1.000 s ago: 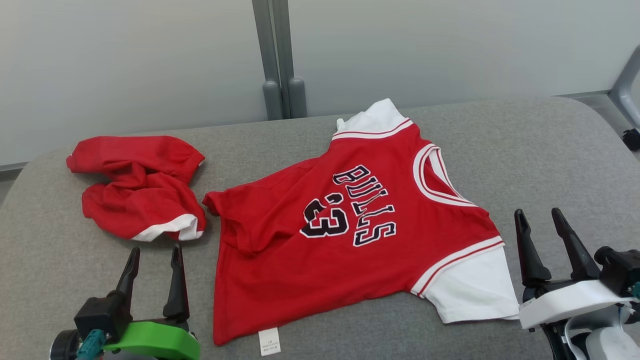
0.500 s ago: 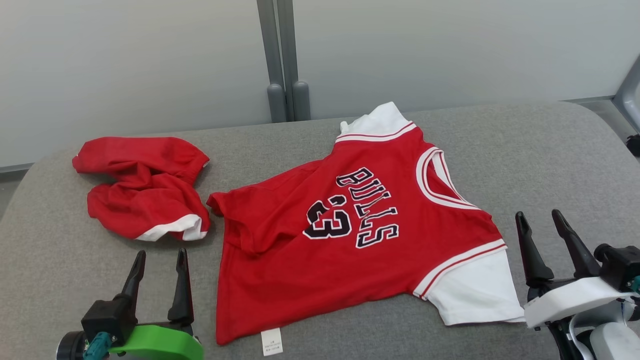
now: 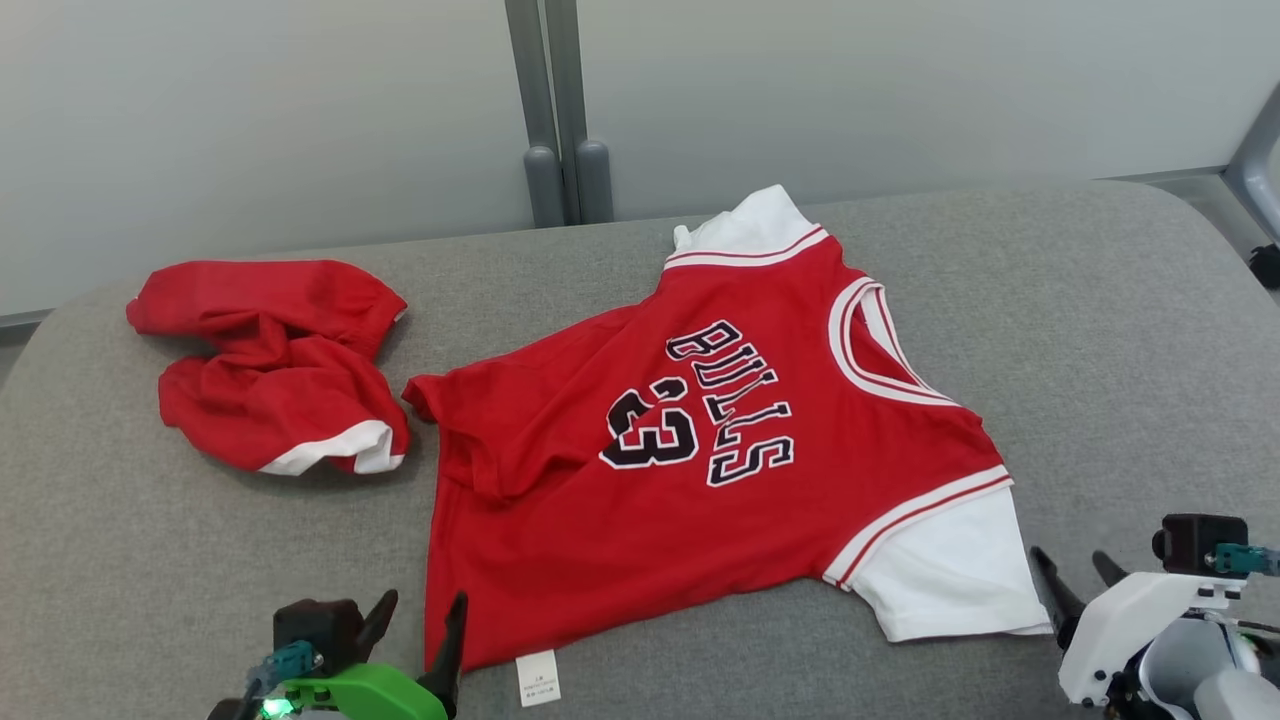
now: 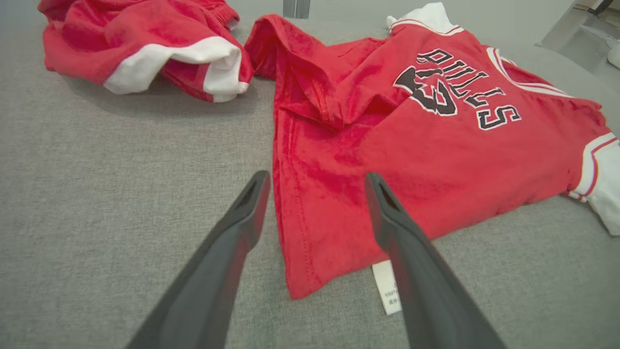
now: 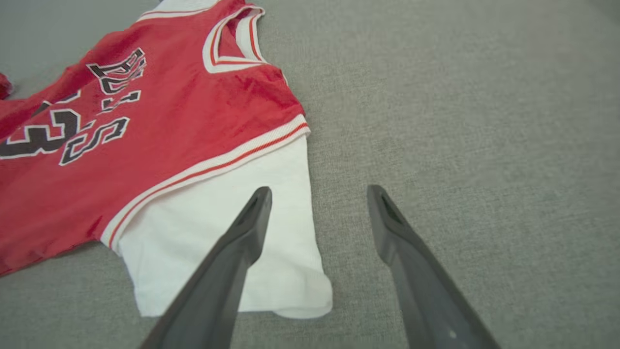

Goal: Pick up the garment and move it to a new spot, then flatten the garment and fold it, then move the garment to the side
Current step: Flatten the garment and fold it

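Closest to me, my left gripper (image 3: 420,610) sits low at the near edge. Its two dark fingers are spread wide and hold nothing. Down the wrist view they straddle the near hem corner of the red basketball jersey (image 3: 700,470) with white sleeves and black lettering. One finger is over bare surface, the other over red cloth beside the small white care label (image 3: 538,678). Whether the tips touch down, I cannot tell.

Over on my right, my right gripper (image 3: 1068,560) is spread just as wide and empty too. It lines up on the outer edge of the near white sleeve (image 3: 950,580), one finger over the sleeve, the other over the grey upholstered surface (image 3: 1100,330).

Moving out, the jersey lies lettering-up in the middle of that grey surface, neck toward my right, hem toward my left. Most of it is flat, but the far hem corner is bunched and turned over on itself, and the far white sleeve (image 3: 750,228) looks partly tucked under.

Further left, just beside that bunched corner, a crumpled pair of red shorts with a white cuff (image 3: 270,370) sits in a heap. Behind it all is a pale wall with two grey posts (image 3: 560,100).

My read: nothing is folded yet. Whether this is already the new spot, I cannot say. It looks to me like a two-point grab is being set up. Smoothing that corner, folding, and moving the jersey to the side all remain.
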Motion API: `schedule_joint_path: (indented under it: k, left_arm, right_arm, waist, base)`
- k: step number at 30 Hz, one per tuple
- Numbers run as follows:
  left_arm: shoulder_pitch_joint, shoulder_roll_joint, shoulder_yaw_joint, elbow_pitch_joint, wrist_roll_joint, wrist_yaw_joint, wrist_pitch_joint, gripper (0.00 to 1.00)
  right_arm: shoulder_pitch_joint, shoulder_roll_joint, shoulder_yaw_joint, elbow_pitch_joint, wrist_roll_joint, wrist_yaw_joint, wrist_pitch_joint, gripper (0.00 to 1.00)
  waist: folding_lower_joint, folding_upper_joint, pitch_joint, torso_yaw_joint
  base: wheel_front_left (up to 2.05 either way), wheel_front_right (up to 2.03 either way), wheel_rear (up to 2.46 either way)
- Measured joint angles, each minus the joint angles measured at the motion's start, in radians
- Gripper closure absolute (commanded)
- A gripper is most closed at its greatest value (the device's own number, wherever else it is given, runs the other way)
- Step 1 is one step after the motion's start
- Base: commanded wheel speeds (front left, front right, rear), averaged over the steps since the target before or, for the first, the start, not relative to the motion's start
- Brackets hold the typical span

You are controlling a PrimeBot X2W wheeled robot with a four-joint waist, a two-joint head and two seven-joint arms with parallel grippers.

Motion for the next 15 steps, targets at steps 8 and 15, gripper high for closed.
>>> schedule_joint_path:
  k: [8, 15]
  left_arm:
    - [-0.007, 0.002, -0.027, 0.033, -0.017, -0.009, 0.084, 0.0]
    - [-0.042, -0.004, -0.043, 0.087, -0.024, -0.01, 0.117, 0.0]
  right_arm:
    - [-0.037, 0.013, 0.04, 0.138, 0.059, 0.0, 0.082, 0.0]
    - [-0.066, 0.003, 0.097, 0.176, 0.117, -0.001, 0.072, 0.0]
  waist:
    - [0.0, 0.0, 0.031, 0.003]
    - [0.0, 0.0, 0.058, 0.009]
  base:
    - [0.0, 0.0, 0.0]
    - [0.0, 0.0, 0.0]
